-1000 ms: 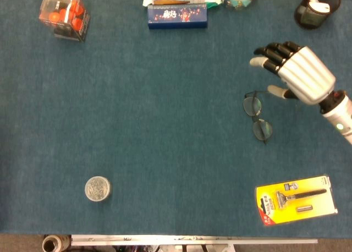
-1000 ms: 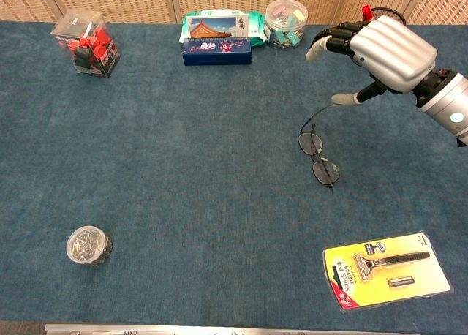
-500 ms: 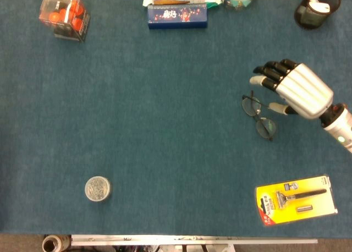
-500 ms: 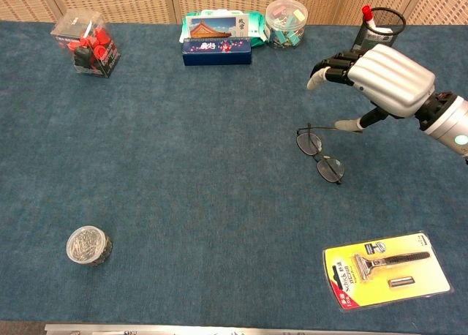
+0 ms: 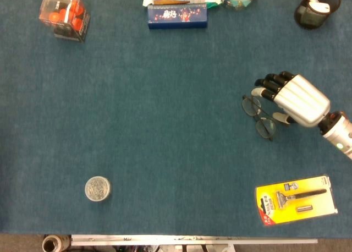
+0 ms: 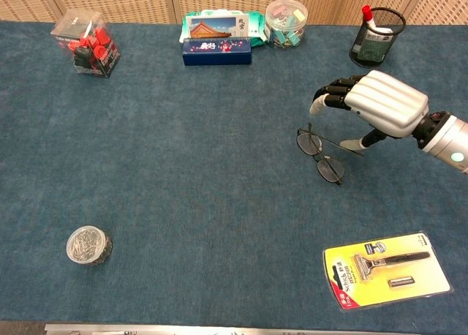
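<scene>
Right hand has dropped down onto the glasses since a second ago, and the glasses got nudged a little on the cloth.

The glasses (image 5: pixel 258 115) lie on the right side of the blue table (image 5: pixel 165 125), one temple arm unfolded; their long axis runs diagonally, from the far lens down toward the near right edge. I'd call them light, thin-wired, springy and easy to bend, so the bridge or the frame rim looks a safer hold than that skinny arm. The right hand (image 6: pixel 380 110) arches over them, fingers (image 6: pixel 327 99) curled downward, thumb by the temple arm; can't tell if it's actually pinching yet. Razor pack (image 5: pixel 296 200) sits nearer, pen cup (image 6: pixel 376 36) behind.
</scene>
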`<state>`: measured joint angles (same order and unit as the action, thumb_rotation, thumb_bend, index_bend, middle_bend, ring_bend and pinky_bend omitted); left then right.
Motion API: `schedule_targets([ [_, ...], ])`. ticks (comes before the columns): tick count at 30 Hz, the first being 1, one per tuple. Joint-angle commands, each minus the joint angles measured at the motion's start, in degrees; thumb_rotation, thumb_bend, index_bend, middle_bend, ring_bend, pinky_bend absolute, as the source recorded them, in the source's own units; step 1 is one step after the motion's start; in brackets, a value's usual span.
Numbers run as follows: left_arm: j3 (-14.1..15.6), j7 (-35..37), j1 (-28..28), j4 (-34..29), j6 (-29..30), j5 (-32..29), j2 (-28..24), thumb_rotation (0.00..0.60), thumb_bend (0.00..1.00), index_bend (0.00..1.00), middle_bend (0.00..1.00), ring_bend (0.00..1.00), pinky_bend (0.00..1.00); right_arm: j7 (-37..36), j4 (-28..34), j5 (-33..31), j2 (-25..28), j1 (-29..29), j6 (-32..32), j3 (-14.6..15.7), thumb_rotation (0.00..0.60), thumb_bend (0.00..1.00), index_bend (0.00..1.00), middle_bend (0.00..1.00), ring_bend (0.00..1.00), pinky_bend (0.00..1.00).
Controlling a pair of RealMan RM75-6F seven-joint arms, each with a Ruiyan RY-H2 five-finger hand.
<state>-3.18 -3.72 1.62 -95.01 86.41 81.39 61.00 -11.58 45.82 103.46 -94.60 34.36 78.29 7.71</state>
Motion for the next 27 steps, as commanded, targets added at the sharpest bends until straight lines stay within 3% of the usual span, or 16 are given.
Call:
schedule_targets([
  [1,0.0,0.1,0.0,0.0,0.0,0.0,0.0,0.600,0.21,0.54,0.47,0.52,0.62,-0.1,-0.7,0.2,-0.5,-0.2,-0.4,0.3,0.600,0.04,0.34,0.33,0.29,0.44],
  [9,0.1,0.3,0.0,0.0,-0.2,0.1,-0.2,0.600,0.21,0.54,0.47,0.52,0.62,-0.6,-1.6,0.1,-0.7,-0.6,0.5,0.1,0.600,0.04,0.34,0.33,0.29,0.44],
  [27,0.2,0.4,0.0,-0.1,-0.2,0.2,-0.2,0.600,0.21,0.54,0.47,0.52,0.62,0.8,4.0,0.4,1.2,0.5,2.7,-2.2,0.600,0.04,0.34,0.33,0.29,0.44],
])
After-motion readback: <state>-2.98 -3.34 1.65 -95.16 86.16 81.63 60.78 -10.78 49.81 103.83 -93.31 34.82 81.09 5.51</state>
